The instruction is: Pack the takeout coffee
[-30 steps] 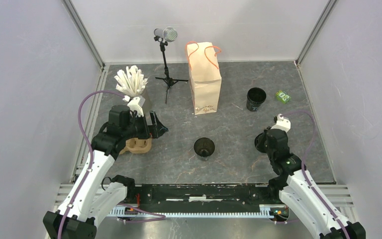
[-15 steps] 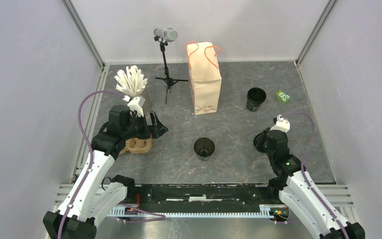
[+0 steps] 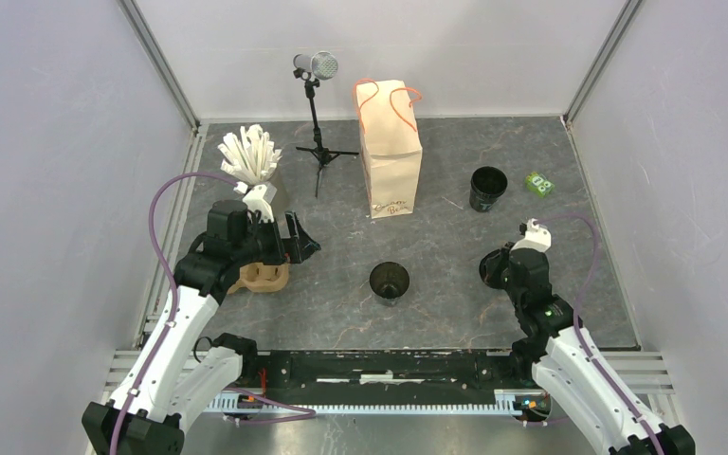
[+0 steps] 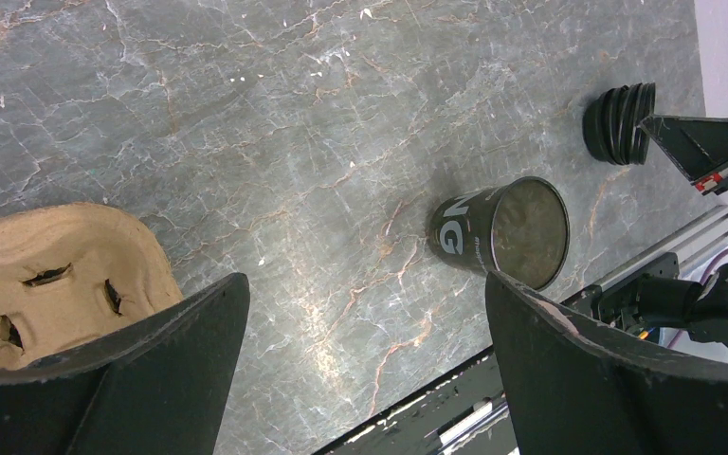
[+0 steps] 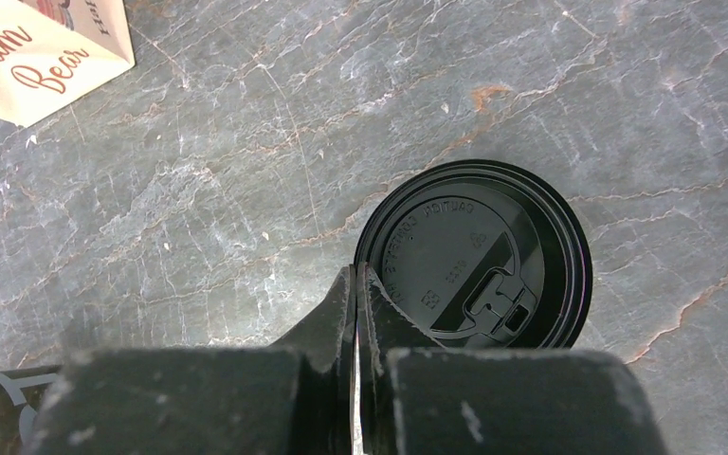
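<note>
Beneath right wrist, right gripper (image 5: 357, 277) pressed together, tips covering lid (image 5: 479, 251) near rim; contact unclear. Left gripper (image 4: 365, 284) spread wide; cardboard carrier (image 4: 52, 270) cut off.

A broad lane of bare table (image 3: 445, 251) was left between the open black cup (image 3: 390, 281) and the lid (image 5: 455, 246). Farther back, the way was barred by the paper bag (image 3: 391, 152), flanked by the microphone stand (image 3: 318, 123) and a second black cup (image 3: 487, 188), gaps being kept on both sides.

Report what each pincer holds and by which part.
The right pincer pinches the black lid by its rim. The left pincer is open, holding nothing.
</note>
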Available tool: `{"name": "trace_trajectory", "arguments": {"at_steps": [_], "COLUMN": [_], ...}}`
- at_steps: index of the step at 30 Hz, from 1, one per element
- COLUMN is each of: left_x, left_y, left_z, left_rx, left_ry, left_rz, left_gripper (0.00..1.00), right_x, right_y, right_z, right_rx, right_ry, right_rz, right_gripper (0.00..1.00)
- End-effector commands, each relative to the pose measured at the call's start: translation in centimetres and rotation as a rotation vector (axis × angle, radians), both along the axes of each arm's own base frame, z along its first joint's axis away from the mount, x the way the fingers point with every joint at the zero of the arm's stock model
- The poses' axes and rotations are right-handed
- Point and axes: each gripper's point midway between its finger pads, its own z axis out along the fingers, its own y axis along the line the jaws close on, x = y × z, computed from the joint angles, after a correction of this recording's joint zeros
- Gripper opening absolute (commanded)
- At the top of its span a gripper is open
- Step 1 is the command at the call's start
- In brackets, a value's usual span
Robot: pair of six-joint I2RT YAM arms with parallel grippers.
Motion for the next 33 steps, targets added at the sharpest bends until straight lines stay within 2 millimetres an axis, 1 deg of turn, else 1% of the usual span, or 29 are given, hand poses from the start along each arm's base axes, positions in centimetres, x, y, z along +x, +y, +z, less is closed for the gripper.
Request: {"name": "trace_trajectory", "arguments": {"at_steps": [1, 3, 6, 7, 8, 10, 14, 16, 17, 18, 19, 26, 29, 33], "left_x": [-0.3, -0.3, -0.2, -0.3, -0.3, -0.3, -0.3, -0.3, -0.3, -0.3, -0.3, -0.3, -0.3, -0.3], "left_y": [-0.2, -0.2, -0.2, -0.2, -0.2, -0.2, -0.2, -0.2, -0.2, -0.2, -0.2, -0.2, -0.2, -0.2], "left_z": [0.2, 0.2, 0.2, 0.2, 0.2, 0.2, 0.2, 0.2, 0.2, 0.2, 0.2, 0.2, 0.2, 0.2], "left_rx": [0.001, 0.001, 0.002, 0.001, 0.0, 0.001, 0.001, 0.0, 0.0, 0.0, 0.0, 0.001, 0.0, 0.001], "left_ry": [-0.022, -0.022, -0.024, -0.023, -0.023, -0.022, -0.025, -0.024, -0.024, -0.024, -0.024, -0.025, -0.026, -0.023], "left_rz": [-0.032, -0.033, -0.032, -0.032, -0.034, -0.033, -0.034, -0.033, -0.033, -0.033, -0.033, -0.032, -0.033, -0.033], "left_gripper": [1.0, 1.0, 1.0, 1.0, 1.0, 1.0, 1.0, 1.0, 1.0, 1.0, 1.0, 1.0, 1.0, 1.0], "right_x": [0.5, 0.5, 0.5, 0.6, 0.5, 0.6, 0.6, 0.5, 0.5, 0.5, 0.5, 0.5, 0.6, 0.7], "right_y": [0.7, 0.8, 0.8, 0.7, 0.8, 0.9, 0.9, 0.8, 0.7, 0.8, 0.9, 1.3, 1.1, 0.3], "right_z": [0.7, 0.8, 1.0, 1.0, 0.9, 1.0, 1.0, 1.0, 0.9, 1.0, 0.9, 1.1, 1.4, 2.8], "right_rx": [0.032, 0.034, 0.037, 0.037, 0.036, 0.04, 0.043, 0.042, 0.038, 0.036, 0.036, 0.047, 0.037, 0.005], "right_ry": [-0.039, -0.046, -0.053, -0.052, -0.052, -0.055, -0.059, -0.056, -0.052, -0.052, -0.052, -0.062, -0.068, -0.086], "right_rz": [0.025, 0.029, 0.03, 0.028, 0.031, 0.034, 0.037, 0.029, 0.028, 0.034, 0.039, 0.058, 0.058, 0.027], "right_gripper": [0.0, 0.01, 0.07, 0.08, 0.07, 0.0, 0.0, 0.11, 0.13, 0.09, 0.01, 0.0, 0.0, 0.0]}}
